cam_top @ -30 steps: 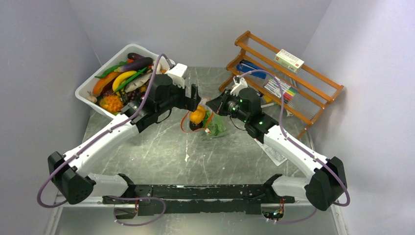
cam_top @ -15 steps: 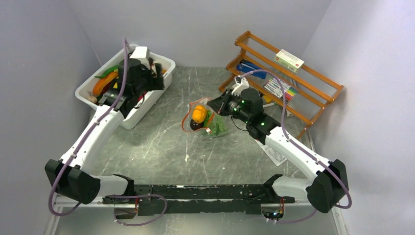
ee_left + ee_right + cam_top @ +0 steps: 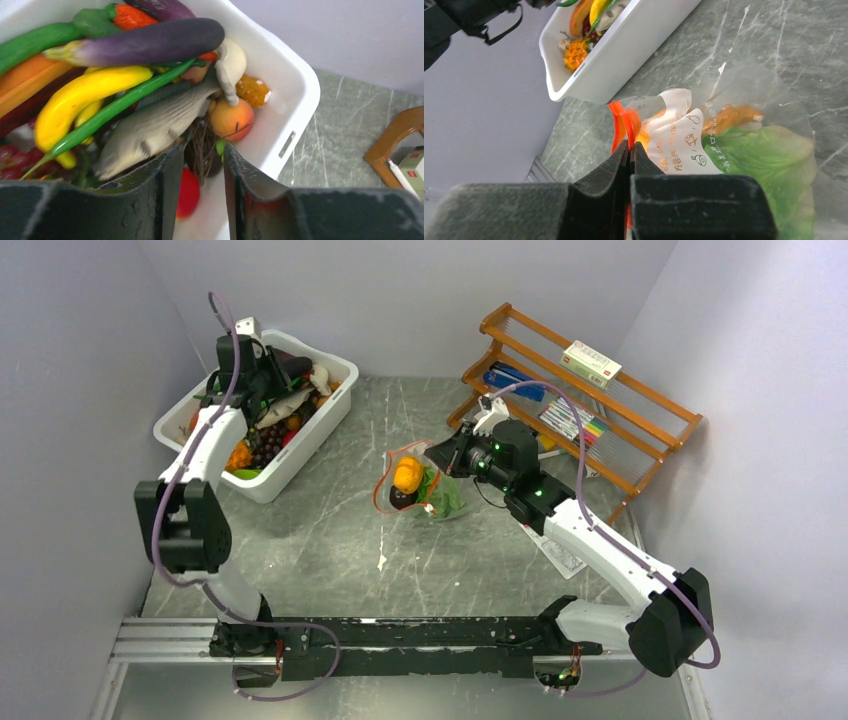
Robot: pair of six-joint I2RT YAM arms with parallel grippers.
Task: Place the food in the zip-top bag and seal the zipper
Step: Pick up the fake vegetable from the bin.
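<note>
I noted the left pincer (image 3: 202,150) over the white bin (image 3: 300,90) of toy food (image 3: 150,42), fingers slightly parted, gripping nothing. Right pincer (image 3: 630,148) was pinched shut on the zipper (image 3: 618,125). The zip-top bag (image 3: 425,490) lay mid-bench (image 3: 330,530) with lettuce (image 3: 769,160) inside.

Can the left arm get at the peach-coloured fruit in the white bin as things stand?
Probably yes. The left gripper hangs open over the white bin, and the peach-coloured fruit lies uncovered just beyond its fingertips; only a pale mushroom-like piece rests against its top.
</note>
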